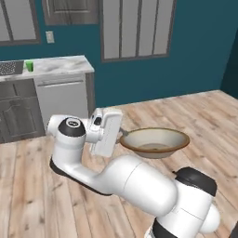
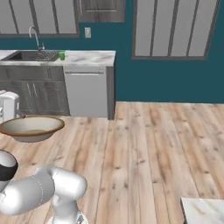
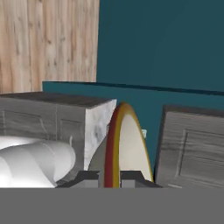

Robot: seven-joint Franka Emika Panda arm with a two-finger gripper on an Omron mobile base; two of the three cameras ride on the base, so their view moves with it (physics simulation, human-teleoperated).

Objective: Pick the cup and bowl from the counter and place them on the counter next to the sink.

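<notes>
My gripper [image 1: 122, 133] is shut on the rim of the tan-beige bowl [image 1: 155, 142] and holds it level in the air over the wooden floor. In the right base view the bowl [image 2: 31, 127] hangs at the left, with the gripper [image 2: 19, 117] at its far-left rim. In the hand view the bowl's rim [image 3: 116, 140] stands edge-on between the dark fingertips [image 3: 89, 177] of the gripper [image 3: 111, 178]. The green cup [image 1: 29, 66] [image 2: 61, 55] stands on the marble counter [image 1: 65, 65] [image 2: 92, 57] right beside the sink [image 2: 33, 55], far from the gripper.
A chrome faucet [image 2: 35, 37] rises behind the sink. Grey cabinet fronts and a pale dishwasher panel [image 2: 85, 92] stand under the counter. Open wooden floor [image 2: 144, 148] lies between me and the counter. Another marble corner [image 2: 203, 210] shows at the lower right.
</notes>
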